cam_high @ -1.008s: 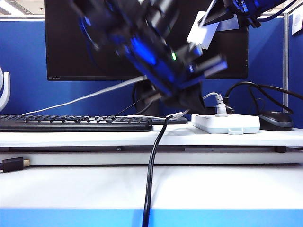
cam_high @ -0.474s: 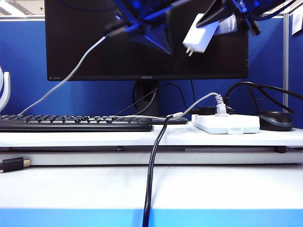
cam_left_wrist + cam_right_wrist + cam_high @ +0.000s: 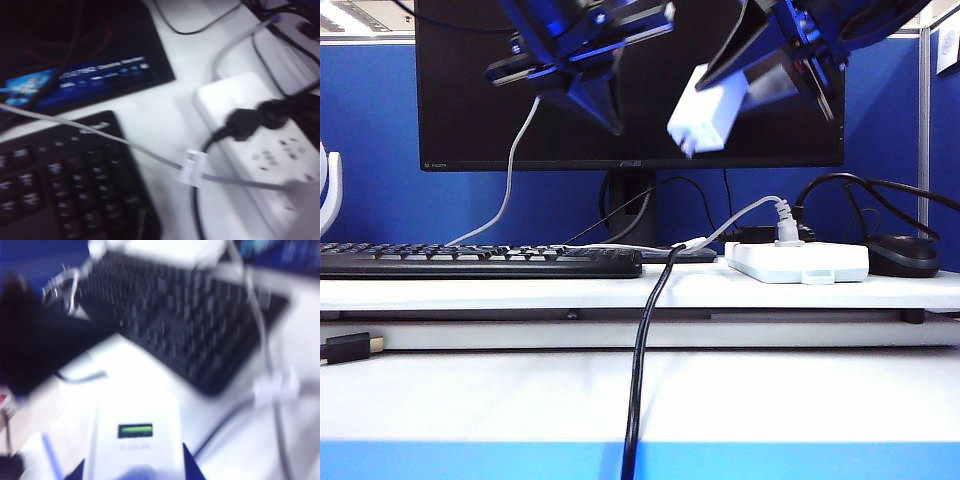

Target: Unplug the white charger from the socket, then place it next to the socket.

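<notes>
The white charger (image 3: 705, 108) hangs in the air in front of the monitor, tilted, well above the desk and left of the socket (image 3: 798, 262). My right gripper (image 3: 745, 70) is shut on it; the right wrist view shows the charger (image 3: 135, 440) between the two blue fingertips (image 3: 192, 466). A thin grey cable (image 3: 515, 165) drops from near my left gripper (image 3: 600, 108), which hovers high over the keyboard. The left wrist view looks down on the socket (image 3: 235, 100) and the cable (image 3: 150, 152), not on its own fingers. Whether the left gripper grips the cable cannot be told.
A white ribbed plug (image 3: 785, 225) and a black plug (image 3: 245, 122) sit in the socket. A black mouse (image 3: 902, 255) lies right of it, a black keyboard (image 3: 480, 260) left of it, the monitor (image 3: 470, 90) behind. A thick black cable (image 3: 640, 370) runs off the desk's front edge.
My left arm has lifted and swung left, away from in front of the camera, taking the cable along. The right gripper has carried the charger left and lower.
</notes>
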Robot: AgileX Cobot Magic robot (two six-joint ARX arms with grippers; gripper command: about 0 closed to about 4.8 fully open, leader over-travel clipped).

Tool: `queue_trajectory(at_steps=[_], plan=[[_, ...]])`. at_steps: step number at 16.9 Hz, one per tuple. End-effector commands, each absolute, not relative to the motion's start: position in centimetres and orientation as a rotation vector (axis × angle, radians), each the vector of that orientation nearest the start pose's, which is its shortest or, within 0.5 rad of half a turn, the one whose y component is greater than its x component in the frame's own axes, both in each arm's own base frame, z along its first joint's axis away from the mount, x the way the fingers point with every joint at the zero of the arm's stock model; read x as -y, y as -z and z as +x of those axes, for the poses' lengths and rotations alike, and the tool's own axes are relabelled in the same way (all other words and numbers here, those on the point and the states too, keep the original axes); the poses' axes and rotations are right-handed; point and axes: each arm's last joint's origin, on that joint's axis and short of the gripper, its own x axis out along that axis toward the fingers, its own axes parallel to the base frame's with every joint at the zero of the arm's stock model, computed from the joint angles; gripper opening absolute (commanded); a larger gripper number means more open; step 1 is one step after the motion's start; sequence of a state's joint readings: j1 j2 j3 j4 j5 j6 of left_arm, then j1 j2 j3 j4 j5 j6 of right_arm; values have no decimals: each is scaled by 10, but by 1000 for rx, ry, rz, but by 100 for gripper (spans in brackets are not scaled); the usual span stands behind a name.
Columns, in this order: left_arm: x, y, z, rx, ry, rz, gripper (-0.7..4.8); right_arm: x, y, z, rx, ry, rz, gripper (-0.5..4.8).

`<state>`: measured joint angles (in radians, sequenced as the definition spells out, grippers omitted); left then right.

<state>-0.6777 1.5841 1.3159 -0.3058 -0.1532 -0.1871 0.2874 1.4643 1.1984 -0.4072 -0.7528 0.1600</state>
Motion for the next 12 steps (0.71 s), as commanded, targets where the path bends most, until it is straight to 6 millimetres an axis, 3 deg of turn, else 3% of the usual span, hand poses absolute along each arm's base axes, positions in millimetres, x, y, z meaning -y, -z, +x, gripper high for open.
queue_trajectory(at_steps=[1,4,12], plan=[[219,-311,281,-560,456,52,-4,-105,-298,288,-881,-884,316,-1],[220,-311,281,-560,460,52,-4,-105,-287,290,-960,-823,330,-1],[221,-311,281,-563,485,44,-4,-128,-249,313,-1079,-733,410,-1]])
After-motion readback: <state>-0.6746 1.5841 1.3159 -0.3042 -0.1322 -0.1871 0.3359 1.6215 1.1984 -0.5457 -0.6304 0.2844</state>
